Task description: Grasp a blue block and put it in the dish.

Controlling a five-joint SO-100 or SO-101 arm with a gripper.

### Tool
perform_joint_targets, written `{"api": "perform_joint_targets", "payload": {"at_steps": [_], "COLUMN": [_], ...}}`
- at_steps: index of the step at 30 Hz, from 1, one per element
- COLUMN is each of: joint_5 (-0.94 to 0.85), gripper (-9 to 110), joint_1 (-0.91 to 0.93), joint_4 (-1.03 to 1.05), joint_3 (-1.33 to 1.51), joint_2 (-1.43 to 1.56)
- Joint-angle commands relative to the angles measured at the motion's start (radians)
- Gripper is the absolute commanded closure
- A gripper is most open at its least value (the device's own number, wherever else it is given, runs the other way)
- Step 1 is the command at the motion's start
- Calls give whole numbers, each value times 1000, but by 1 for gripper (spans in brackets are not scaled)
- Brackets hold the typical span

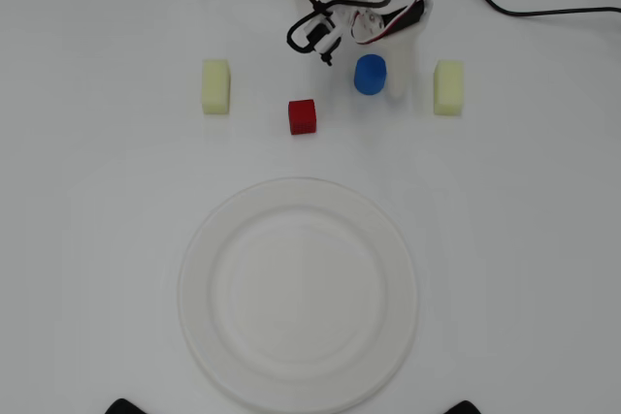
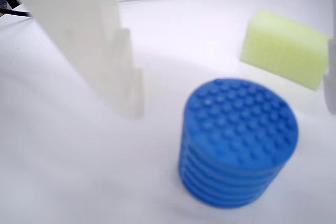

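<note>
The blue block [image 1: 370, 75] is a small ribbed cylinder standing upright on the white table, above the dish [image 1: 199, 298], a large round white plate in the lower middle of the overhead view. My gripper [image 1: 372, 46] hangs from the arm at the top edge, just beyond the block. In the wrist view the blue block [image 2: 236, 145] stands between my gripper's [image 2: 231, 100] white fingers [image 2: 94, 40], with one broad finger on the left and the other only a sliver at the right edge. The jaws are apart and neither touches the block.
A red cube [image 1: 302, 115] sits left of the blue block. Pale yellow blocks lie at the left [image 1: 215, 86] and right [image 1: 447, 87]; the right one shows in the wrist view [image 2: 286, 48]. A black cable [image 1: 524, 12] runs off the top right.
</note>
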Motion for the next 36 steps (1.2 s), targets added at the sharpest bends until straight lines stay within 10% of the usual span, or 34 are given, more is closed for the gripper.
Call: {"api": "perform_joint_targets", "payload": {"at_steps": [1,36], "joint_5": [-25,-26], "gripper": [75,101], "joint_1": [41,34], "joint_4": [-57,-118], "joint_3": [11,-91], "joint_2": [-31,-150]}}
